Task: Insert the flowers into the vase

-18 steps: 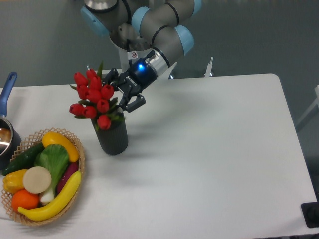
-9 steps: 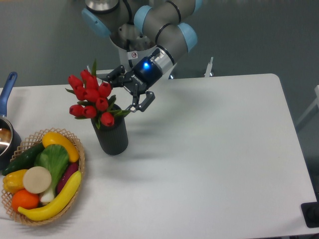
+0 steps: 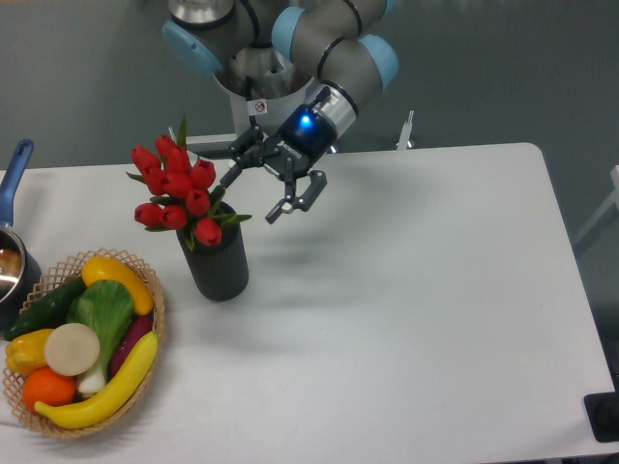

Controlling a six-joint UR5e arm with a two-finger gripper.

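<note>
The flowers (image 3: 179,193), a bunch of red tulip buds with green leaves, stand in the vase (image 3: 217,263), a black ribbed cylinder on the left part of the white table. The buds lean up and to the left out of its mouth. My gripper (image 3: 263,193) is open and empty. It hangs above the table just right of the flowers, apart from them.
A woven wicker basket (image 3: 152,290) with toy fruit and vegetables sits at the front left, close to the vase. A blue-handled metal pot (image 3: 12,242) is at the left edge. The arm's base (image 3: 247,87) stands behind the table.
The gripper has let go of the flowers, opened, and moved right and away from them. The bunch has settled leaning left in the vase.
</note>
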